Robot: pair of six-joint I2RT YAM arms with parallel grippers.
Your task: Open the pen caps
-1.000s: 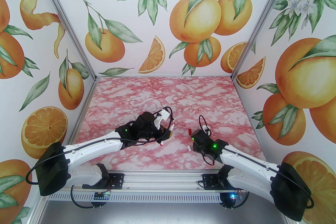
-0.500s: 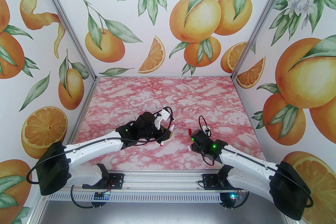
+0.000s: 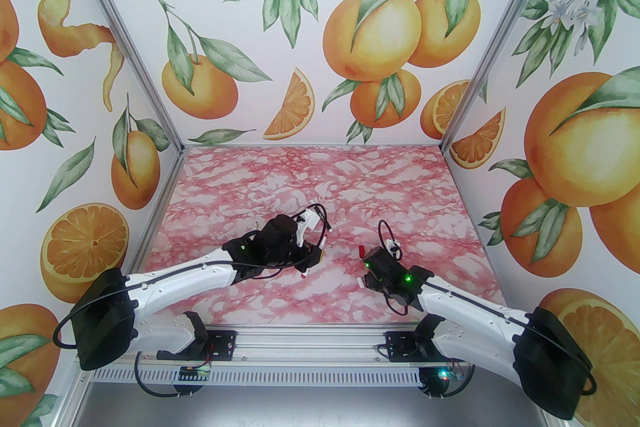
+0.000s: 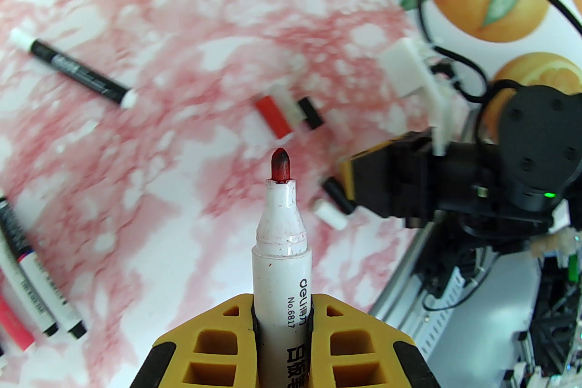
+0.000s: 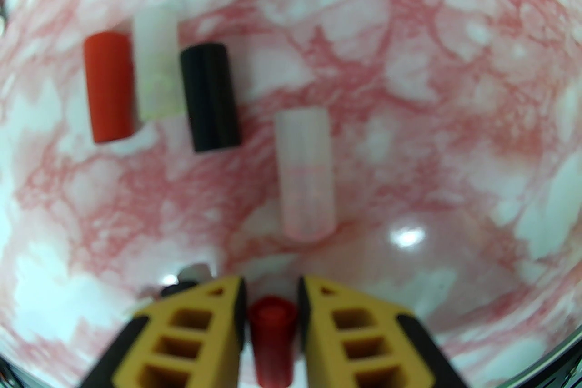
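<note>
**Left claw clenched on uncapped marker; right claw flanks a red cap**

The left claw (image 4: 283, 302) is clamped on the white barrel of a marker (image 4: 282, 249) printed "deli". Its red nib (image 4: 280, 165) is bare and points out over the pink-marbled worktop (image 4: 136, 177). The right claw (image 5: 272, 281), low over the worktop, has a red pen cap (image 5: 273, 331) between its yellow fingers (image 5: 200, 331). Thin dark slivers show on either side of the cap, and whether the pads touch it cannot be told. Beyond that claw four more caps lie loose: a second red cap (image 5: 109, 88), a white cap (image 5: 157, 63) and a black cap (image 5: 209, 97) side by side in a row, and a translucent cap (image 5: 305, 172) a little apart, nearer the fingers. Seen from the left wrist, a black marker (image 4: 72, 68) with white ends lies well off to the left. Several more markers (image 4: 32, 281) lie at that view's left edge, partly cut off. From overhead, the left arm (image 3: 185, 277) and right arm (image 3: 470, 310) reach inward across the worktop's near half.
</note>
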